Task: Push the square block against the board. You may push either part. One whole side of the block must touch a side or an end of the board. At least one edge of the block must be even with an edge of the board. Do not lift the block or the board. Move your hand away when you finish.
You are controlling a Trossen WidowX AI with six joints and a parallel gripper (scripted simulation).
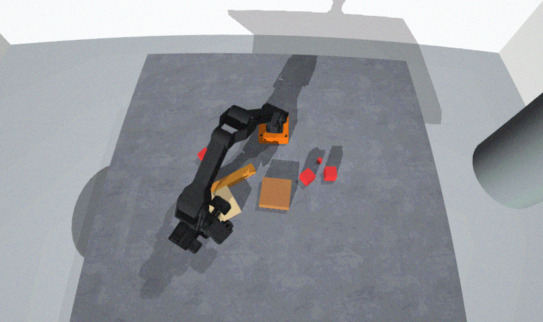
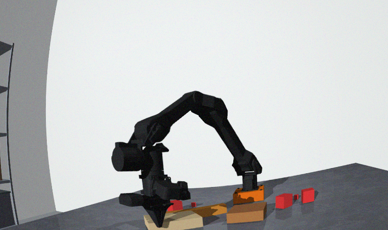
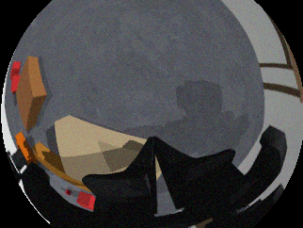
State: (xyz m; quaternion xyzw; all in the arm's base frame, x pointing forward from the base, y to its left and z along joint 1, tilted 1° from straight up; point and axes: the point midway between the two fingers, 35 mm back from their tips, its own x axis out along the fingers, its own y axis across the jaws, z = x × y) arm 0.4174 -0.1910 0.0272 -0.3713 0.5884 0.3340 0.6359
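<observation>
The cream square block (image 1: 232,207) (image 2: 186,221) (image 3: 77,137) lies flat at the near side of the long ochre board (image 1: 238,175) (image 2: 220,211) (image 3: 41,148). The block's far side is at or very close to the board's long side; the arm hides part of that line, so I cannot tell whether the whole side touches. The board runs on past the block toward the robot base. My gripper (image 2: 160,224) (image 3: 152,139) is shut and empty, pointing down low at the block's near side. In the top view the arm hides the board's left end and the block's left part.
A brown block (image 1: 275,193) (image 2: 246,213) (image 3: 31,89) lies to the right of the cream block. Red cubes (image 1: 330,173) (image 2: 307,195) stand farther right, and another red cube (image 1: 202,154) (image 2: 176,205) (image 3: 86,200) stands behind the arm. The orange robot base (image 1: 273,138) is behind the board.
</observation>
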